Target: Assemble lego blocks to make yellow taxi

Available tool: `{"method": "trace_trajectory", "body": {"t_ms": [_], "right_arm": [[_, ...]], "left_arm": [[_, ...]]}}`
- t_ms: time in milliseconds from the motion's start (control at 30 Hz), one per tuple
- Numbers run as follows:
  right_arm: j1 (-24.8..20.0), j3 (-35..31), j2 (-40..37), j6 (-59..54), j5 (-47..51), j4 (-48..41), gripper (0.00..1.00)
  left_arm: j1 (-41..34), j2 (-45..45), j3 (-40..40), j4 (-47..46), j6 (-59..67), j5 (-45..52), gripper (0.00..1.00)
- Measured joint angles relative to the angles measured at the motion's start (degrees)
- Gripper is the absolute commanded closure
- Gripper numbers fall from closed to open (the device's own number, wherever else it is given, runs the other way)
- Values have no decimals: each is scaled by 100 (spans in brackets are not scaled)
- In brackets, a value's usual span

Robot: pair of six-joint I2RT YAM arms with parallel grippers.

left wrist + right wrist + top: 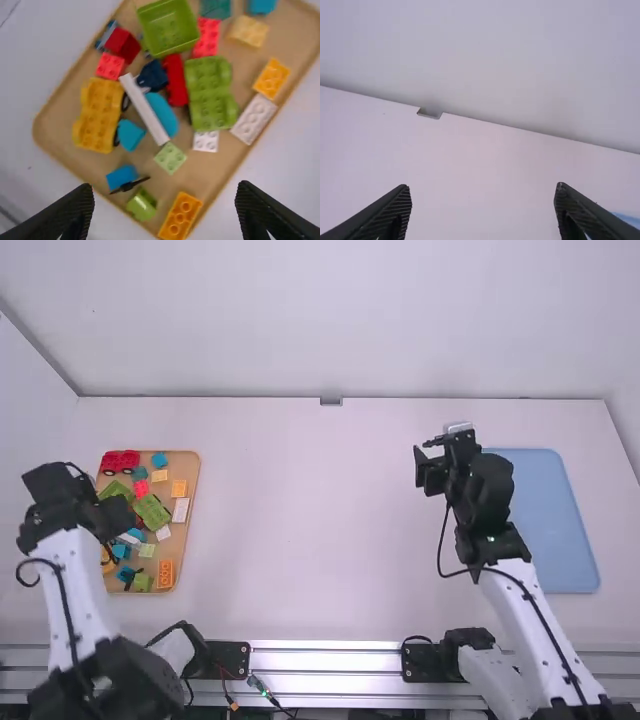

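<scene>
Above the left side of the wooden tray (190, 540) hangs my left gripper (118, 528), partly covering it. In the left wrist view, my left gripper (165, 200) is open with its fingers wide apart, over the loose blocks. These include a yellow wheeled base (99, 116), an orange brick (181, 216), a smaller orange brick (271, 78), a pale yellow brick (248, 31) and a white brick (254, 119). My right gripper (428, 462) is above the table's right half, and in the right wrist view my right gripper (483, 200) stands open, holding nothing.
A blue mat or tray (555, 530) lies at the right, partly behind the right arm. Also in the wooden tray are a green open box (168, 29), green bricks (207, 92), red pieces and blue pieces. A wall rises behind the table's far edge.
</scene>
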Motion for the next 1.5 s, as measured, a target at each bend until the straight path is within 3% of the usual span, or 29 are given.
{"method": "trace_trajectory", "body": {"t_ms": [300, 467, 567, 900, 1133, 1500], "right_arm": [[52, 680, 1032, -114, -114, 396, 8], [240, 953, 1429, -170, -177, 603, 4], [345, 1075, 1596, -192, -219, 656, 2], [389, 1165, 1777, -256, -236, 656, 1], [389, 1165, 1777, -254, -236, 675, 1], [389, 1165, 1777, -262, -236, 678, 1]], "left_arm": [[1386, 2621, 1399, -822, 1353, 164, 10], [1746, 3348, 1604, -852, 2065, 168, 7], [1845, 3536, 1633, -619, 2317, 170, 5], [1971, 3753, 1639, -74, 2684, 195, 20], [1882, 3753, 1458, -44, 2870, 280, 20], [1639, 3755, 1040, 317, 2802, 293, 28]]}}
